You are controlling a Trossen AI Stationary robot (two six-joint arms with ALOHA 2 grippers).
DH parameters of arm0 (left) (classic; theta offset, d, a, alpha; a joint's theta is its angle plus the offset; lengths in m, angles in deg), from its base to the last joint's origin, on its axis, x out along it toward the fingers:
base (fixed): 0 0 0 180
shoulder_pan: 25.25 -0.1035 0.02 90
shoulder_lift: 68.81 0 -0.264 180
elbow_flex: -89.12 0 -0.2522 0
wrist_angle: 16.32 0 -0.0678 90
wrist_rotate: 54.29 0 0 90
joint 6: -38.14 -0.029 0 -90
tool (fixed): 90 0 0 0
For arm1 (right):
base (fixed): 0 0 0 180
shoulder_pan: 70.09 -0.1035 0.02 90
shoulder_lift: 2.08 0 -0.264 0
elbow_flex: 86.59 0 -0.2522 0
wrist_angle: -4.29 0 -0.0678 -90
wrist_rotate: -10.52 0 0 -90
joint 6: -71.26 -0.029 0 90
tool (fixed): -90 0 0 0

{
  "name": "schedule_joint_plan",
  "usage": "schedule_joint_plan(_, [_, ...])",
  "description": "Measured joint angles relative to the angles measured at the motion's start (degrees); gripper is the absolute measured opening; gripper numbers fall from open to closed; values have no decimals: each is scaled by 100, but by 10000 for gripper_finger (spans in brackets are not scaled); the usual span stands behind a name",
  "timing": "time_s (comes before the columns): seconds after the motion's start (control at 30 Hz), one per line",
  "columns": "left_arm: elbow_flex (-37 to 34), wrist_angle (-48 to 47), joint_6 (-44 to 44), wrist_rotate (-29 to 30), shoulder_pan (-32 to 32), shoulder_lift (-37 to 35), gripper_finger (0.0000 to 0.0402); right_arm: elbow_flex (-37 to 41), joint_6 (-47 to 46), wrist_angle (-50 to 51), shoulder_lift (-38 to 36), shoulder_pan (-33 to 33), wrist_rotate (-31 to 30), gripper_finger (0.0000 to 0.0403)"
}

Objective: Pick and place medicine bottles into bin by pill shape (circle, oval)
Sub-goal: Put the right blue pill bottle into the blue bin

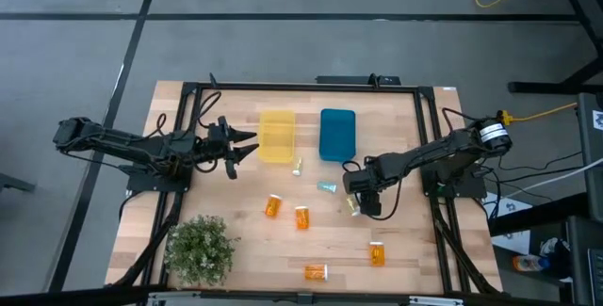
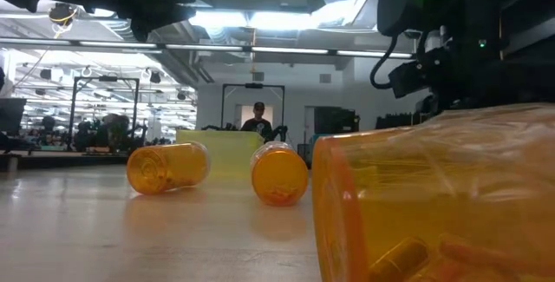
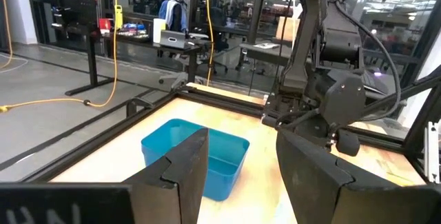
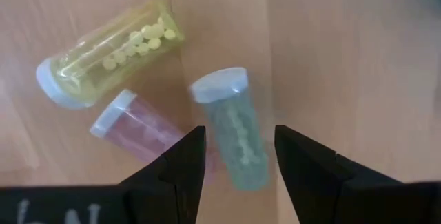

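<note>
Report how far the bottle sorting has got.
Done: nothing that shows; no bottle is visible inside the yellow bin or the blue bin. In hand: the right gripper hangs open over a green-tinted bottle, beside a yellow and a pink bottle. Left: four orange bottles, such as this one, plus small bottles near the bins. The left gripper waits open by the yellow bin.

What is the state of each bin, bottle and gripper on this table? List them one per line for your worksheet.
yellow bin: upright, looks empty.
blue bin: upright, looks empty.
four orange bottles: lying on their sides, capped.
green-tinted bottle: lying down, capped, between the right gripper's open fingers, not yet gripped.
yellow-tinted bottle: lying down, capped, round pills inside.
pink-tinted bottle: lying down, capped.
left gripper: open, empty, beside the yellow bin.
right gripper: open.
</note>
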Motion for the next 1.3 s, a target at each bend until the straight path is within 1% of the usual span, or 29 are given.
schedule_joint_plan(0.33, [0,-2,-1,0,0,0,165,2,-24,-224,389,0,-4,171])
schedule_joint_plan(0.47, [0,-2,1,0,0,0,165,-19,-103,-226,511,0,108,147])
schedule_joint_plan(0.57, [0,-2,2,0,0,0,165,-16,-448,-225,501,0,162,119])
schedule_joint_plan(0.67, [0,0,2,0,0,0,165,15,-920,-211,373,0,196,93])
schedule_joint_plan(0.73, [0,-2,0,0,0,0,165,22,-1271,-201,154,42,200,84])
schedule_joint_plan(0.9, [0,0,2,5,2,0,165,17,-1933,-304,-591,197,64,85])
schedule_joint_plan(1.0, [0,0,2,7,2,-2,165,13,-2378,-496,-1138,303,-334,86])
schedule_joint_plan(1.1, [0,3,8,7,2,-2,165,11,-2751,-892,-1717,383,-996,86])
schedule_joint_plan(1.2, [0,2,14,56,2,-2,165,11,-2867,-1340,-2141,388,-2039,86])
schedule_joint_plan(1.3, [0,4,15,163,2,-2,165,9,-2536,-1752,-2338,398,-3298,86])
